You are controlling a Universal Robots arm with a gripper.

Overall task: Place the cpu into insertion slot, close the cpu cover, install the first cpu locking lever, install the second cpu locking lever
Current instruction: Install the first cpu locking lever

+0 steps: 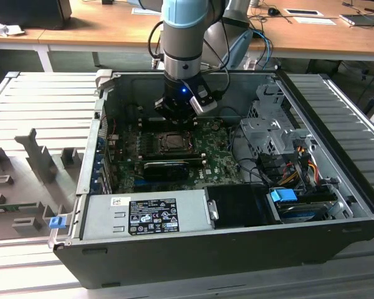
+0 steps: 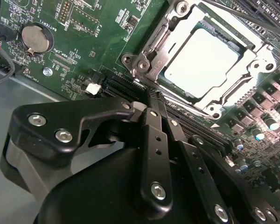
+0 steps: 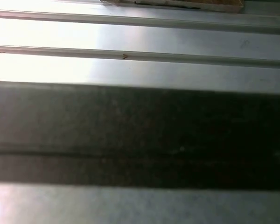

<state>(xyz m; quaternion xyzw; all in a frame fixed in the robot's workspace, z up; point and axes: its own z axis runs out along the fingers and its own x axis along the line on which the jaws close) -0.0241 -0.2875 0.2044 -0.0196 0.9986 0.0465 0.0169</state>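
- Inside the open computer case (image 1: 336, 205), the arm's gripper (image 1: 174, 117) hangs low over the green motherboard (image 1: 215, 163), close to the far edge of the processor socket.
- Seen in the second wrist view, the gripper (image 2: 155, 103) has its black fingers (image 2: 155, 135) drawn together into a narrow tip, with nothing between them.
- That tip sits just beside one corner of the socket, near the long black slots on the motherboard (image 2: 84, 37).
- The cpu (image 2: 201, 63) lies flat in the socket, its pale silvery top showing through the opening.
- The cpu cover (image 2: 252, 65) is folded down around the chip, framing it on all sides.
- A round coin battery (image 2: 36, 38) sits on the board, well apart from the socket.
- Seen in the exterior view, the cpu (image 1: 173, 142) lies near the middle of the board, with a black graphics card (image 1: 167, 167) just beside it.
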